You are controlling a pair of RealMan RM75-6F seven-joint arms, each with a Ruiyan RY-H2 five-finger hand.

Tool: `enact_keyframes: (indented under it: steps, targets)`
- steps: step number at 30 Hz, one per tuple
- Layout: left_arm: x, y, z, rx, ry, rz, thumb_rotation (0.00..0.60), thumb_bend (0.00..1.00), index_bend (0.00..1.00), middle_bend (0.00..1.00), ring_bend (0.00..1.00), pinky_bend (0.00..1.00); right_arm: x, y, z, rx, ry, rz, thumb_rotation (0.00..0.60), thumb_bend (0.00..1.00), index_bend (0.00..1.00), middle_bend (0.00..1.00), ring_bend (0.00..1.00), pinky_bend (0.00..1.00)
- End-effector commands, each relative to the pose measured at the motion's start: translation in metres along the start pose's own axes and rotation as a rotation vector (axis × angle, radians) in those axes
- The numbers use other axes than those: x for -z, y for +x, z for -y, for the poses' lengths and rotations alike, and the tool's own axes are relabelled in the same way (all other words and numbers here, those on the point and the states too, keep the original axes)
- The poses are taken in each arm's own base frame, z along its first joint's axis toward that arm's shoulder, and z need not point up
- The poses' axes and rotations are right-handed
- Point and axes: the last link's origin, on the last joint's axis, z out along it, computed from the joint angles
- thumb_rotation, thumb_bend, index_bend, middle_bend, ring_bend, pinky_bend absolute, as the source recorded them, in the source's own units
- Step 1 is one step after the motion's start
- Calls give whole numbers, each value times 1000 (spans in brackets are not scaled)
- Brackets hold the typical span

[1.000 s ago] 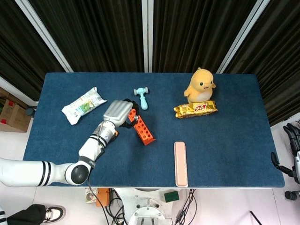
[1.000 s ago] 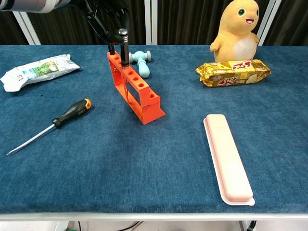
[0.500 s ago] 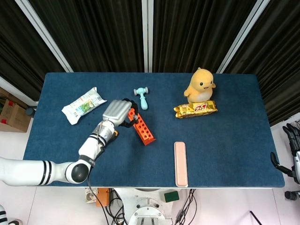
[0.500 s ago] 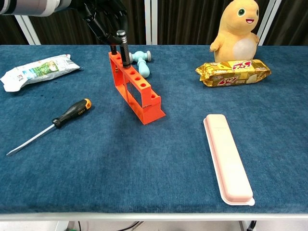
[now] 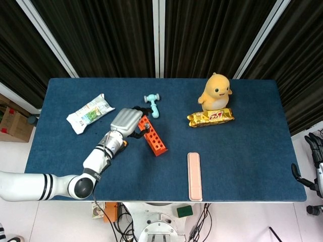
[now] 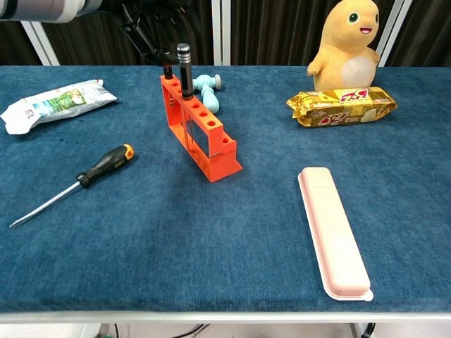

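Observation:
An orange tool rack [image 5: 153, 136] [image 6: 199, 130] stands near the middle of the blue table [image 5: 242, 151]. A dark-handled tool with a grey cap [image 6: 184, 69] [image 5: 147, 128] stands upright in a hole near the rack's far end. My left hand [image 5: 126, 122] [image 6: 150, 24] hovers just behind and left of that tool. Its fingers are curled close by, and a small gap shows between them and the cap. A black and orange screwdriver [image 6: 99, 169] lies loose on the left, hidden under my forearm in the head view. My right hand [image 5: 315, 147] hangs off the table's right edge, holding nothing.
A blue toy hammer [image 5: 152, 104] lies behind the rack. A yellow plush duck [image 5: 215, 91] stands over a gold snack pack [image 5: 210, 117]. A pink flat case [image 5: 194, 176] lies near the front edge, and a white food packet [image 5: 91, 113] lies at the left.
The dark tool now stands straight in the rack with its cap uncovered. My left hand's fingers have drawn slightly back and left off it.

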Motion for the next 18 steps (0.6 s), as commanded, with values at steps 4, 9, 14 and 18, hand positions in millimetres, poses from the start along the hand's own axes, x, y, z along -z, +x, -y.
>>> enact_keyframes:
  steps: [4,9,14,18]
  targets:
    - [25,18,-1,-45,-36,-95,535,205,116,0,0,162,0,0,0,1,-4,-7,600,402,0,0,0,0]
    - [95,26,24,-190,7,-246,466,158,118,29,0,159,0,1,-1,-2,-6,-10,600,402,0,0,0,0]
    - [167,3,77,-254,122,-386,455,156,119,52,0,159,0,-3,1,11,-5,-1,600,402,0,0,0,0]
    - [215,-21,113,-224,191,-429,433,154,120,52,0,159,1,-7,5,27,3,7,600,402,0,0,0,0]
